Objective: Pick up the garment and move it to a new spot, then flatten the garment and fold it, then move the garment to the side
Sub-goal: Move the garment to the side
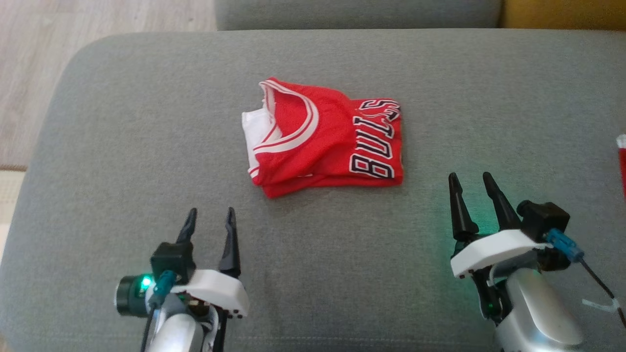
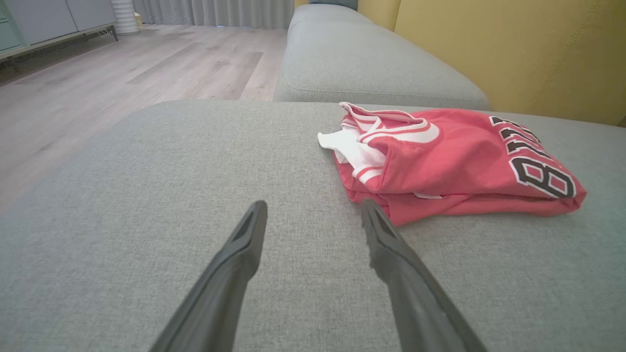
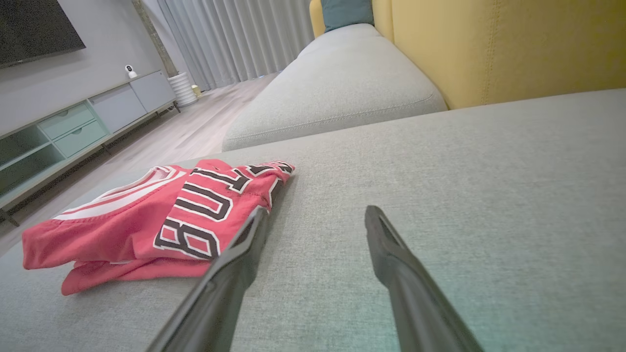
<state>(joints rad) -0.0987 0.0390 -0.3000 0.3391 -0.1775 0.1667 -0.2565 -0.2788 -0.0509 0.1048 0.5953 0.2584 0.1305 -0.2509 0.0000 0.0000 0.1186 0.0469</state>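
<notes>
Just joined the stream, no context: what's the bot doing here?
The two-armed robot is working on a red jersey on a grey sofa cushion. The jersey lies folded into a compact bundle, lettering up, near the cushion's middle. The left gripper and right gripper are both open and empty, one on each side of the jersey and short of it, not touching it. Folding looks done; moving it aside seems to be what's left.

- The garment (image 1: 325,137) lies folded on the sofa cushion (image 1: 146,146), around its middle.
- The left claw (image 1: 211,211) sits nearer than the garment, off to its left, apart from it.
- The right claw (image 1: 469,175) sits to the garment's right, apart.
- A second garment (image 1: 621,166) lies further right on the cushion.
- Behind lies another cushion (image 1: 357,12); the floor (image 1: 73,29) lies at left.
</notes>
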